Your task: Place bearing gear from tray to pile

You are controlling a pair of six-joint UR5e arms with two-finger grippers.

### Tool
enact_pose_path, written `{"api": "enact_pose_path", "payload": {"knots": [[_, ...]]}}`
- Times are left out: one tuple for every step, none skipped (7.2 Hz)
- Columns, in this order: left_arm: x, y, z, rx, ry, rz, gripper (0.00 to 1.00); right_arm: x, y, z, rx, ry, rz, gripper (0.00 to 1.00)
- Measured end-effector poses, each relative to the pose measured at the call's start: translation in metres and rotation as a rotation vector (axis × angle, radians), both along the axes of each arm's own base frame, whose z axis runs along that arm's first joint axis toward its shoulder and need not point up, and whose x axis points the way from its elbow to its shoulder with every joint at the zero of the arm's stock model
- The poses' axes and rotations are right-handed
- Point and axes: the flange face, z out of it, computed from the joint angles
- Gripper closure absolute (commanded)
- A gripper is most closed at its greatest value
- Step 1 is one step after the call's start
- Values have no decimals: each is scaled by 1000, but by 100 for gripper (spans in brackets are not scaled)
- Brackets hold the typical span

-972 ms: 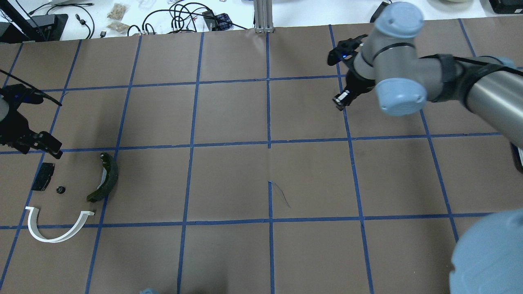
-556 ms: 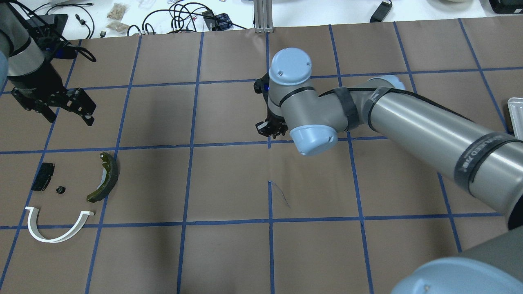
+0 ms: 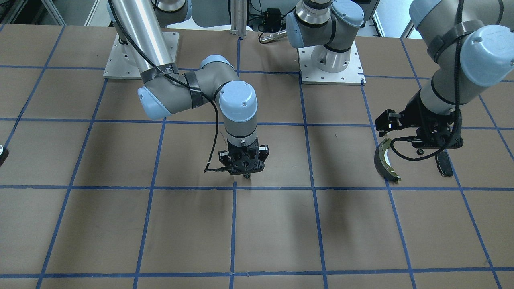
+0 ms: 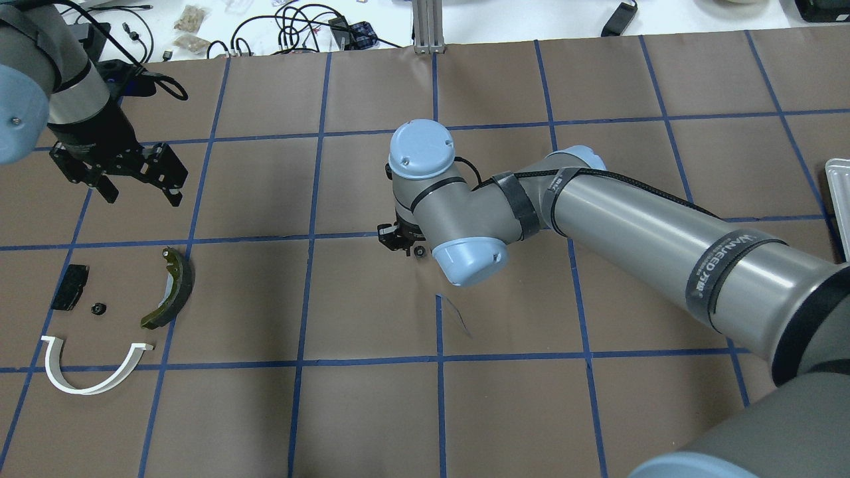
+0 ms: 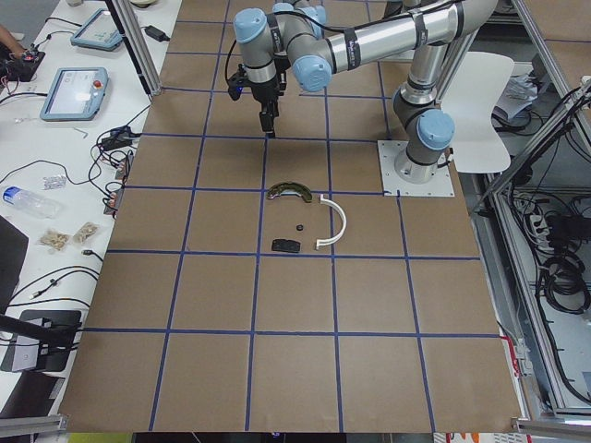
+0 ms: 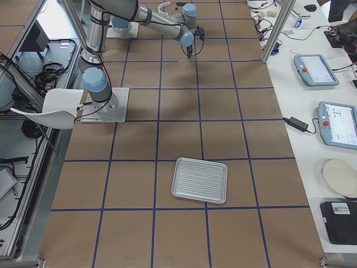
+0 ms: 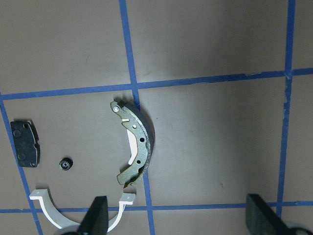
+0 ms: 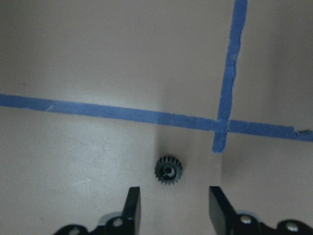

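Observation:
A small black toothed bearing gear (image 8: pixel 168 170) lies on the brown paper at the table's middle, by a tape crossing; it also shows in the overhead view (image 4: pixel 419 252). My right gripper (image 8: pixel 173 210) is open right over it, one finger on each side, not touching it (image 4: pixel 402 244). The pile sits at the left: a white half-ring arc (image 4: pixel 93 372), a dark brake shoe with olive rim (image 4: pixel 174 289), a black pad (image 4: pixel 70 287) and a tiny second gear (image 4: pixel 98 308). My left gripper (image 4: pixel 141 194) is open and empty, above and beyond the pile (image 7: pixel 178 220).
The ribbed metal tray (image 6: pixel 199 180) stands far to the right with nothing in it; only its edge (image 4: pixel 838 192) shows in the overhead view. Blue tape lines grid the brown paper. Cables and clutter lie beyond the far edge (image 4: pixel 299 26).
My right arm has swung from the far right to the table's middle and come down, where the gear lies between its open fingers. My left gripper has moved away from the pile, toward the far side.

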Motion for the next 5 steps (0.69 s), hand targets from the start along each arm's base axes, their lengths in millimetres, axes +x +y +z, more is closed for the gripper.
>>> {"api": "enact_pose_path", "payload": {"knots": [[-17, 5, -7, 3, -5, 44, 0, -15, -18, 13, -18, 4, 12, 0], [-49, 11, -18, 11, -17, 88, 0, -49, -45, 35, -28, 10, 1, 0], [-92, 16, -30, 12, -33, 117, 0, -87, -69, 62, -30, 14, -35, 0], [-141, 21, -45, -10, -47, 117, 0, -113, -84, 93, -32, 17, -67, 0], [-190, 29, -73, -65, -50, 99, 0, -125, -96, 128, -36, 20, -85, 0]]}}
